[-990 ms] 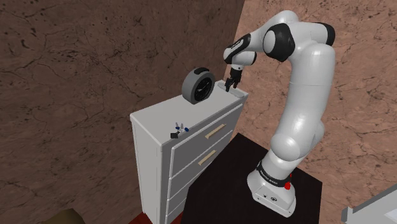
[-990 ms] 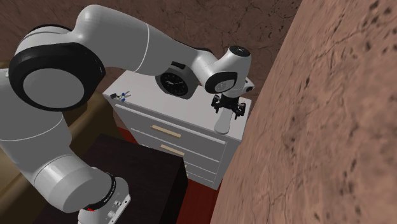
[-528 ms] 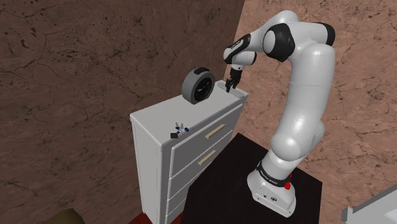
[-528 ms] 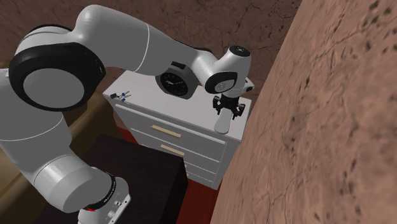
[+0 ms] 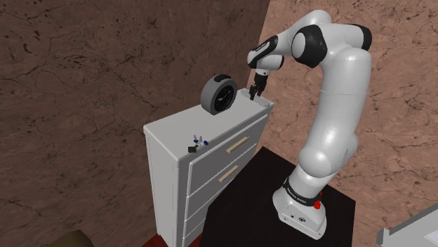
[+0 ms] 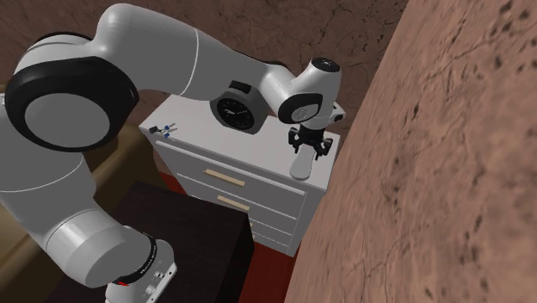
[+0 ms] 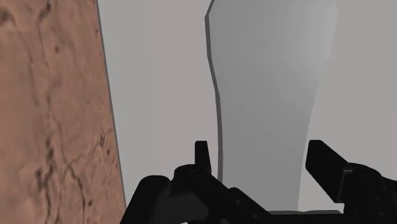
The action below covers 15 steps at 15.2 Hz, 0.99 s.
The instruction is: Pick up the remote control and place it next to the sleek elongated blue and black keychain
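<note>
Buttons and markings on the remote [image 7: 273, 95] cannot be made out: it is drawn plain pale grey, and in the wrist view its far end is cut off. In the shoulder view it is a pale sliver against the white dresser [image 5: 175, 125] top, largely hidden behind the gripper [image 5: 253, 90]. The keychain [image 5: 198, 142] is too small to read beyond blue and black bits. It lies near the dresser's front corner, well apart from the remote, with the round dark-faced clock [image 5: 217, 95] between them. In the second exterior view the arm [image 6: 206, 60] covers part of the clock.

Counted: one remote, one keychain, one clock, one arm, and one dresser with two pale drawer handles [image 5: 237, 144] showing.

The remote lies flat at the end of the dresser top nearest the reddish wall [image 6: 430, 172]. The gripper points down over the remote's near end, its fingers [image 7: 202, 159] apart and straddling it. A thin strip of dresser top shows between one finger and the remote's side; at the other finger, contact cannot be judged.

Compared with half a second ago, the wrist sits slightly higher and the arm's upper links are a little shifted; the remote, clock and keychain lie where they were, as far as can be seen
</note>
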Each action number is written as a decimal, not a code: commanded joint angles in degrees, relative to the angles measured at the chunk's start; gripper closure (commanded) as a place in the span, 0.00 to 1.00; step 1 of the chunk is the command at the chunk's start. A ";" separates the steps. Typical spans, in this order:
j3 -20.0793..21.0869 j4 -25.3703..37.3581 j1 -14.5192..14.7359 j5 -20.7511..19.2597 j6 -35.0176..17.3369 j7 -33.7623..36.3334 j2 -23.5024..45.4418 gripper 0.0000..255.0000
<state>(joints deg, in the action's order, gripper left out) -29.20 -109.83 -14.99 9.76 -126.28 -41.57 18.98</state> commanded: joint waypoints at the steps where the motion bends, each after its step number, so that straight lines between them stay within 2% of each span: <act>1: -0.22 0.40 0.25 -0.56 1.13 0.40 -0.86 1.00; 14: -1.25 5.06 1.04 -3.36 9.45 2.10 -5.10 1.00; 15: -0.99 3.46 2.15 -4.14 8.99 3.63 -6.44 1.00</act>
<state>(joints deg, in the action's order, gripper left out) -30.32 -105.64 -13.49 6.14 -117.31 -38.87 13.40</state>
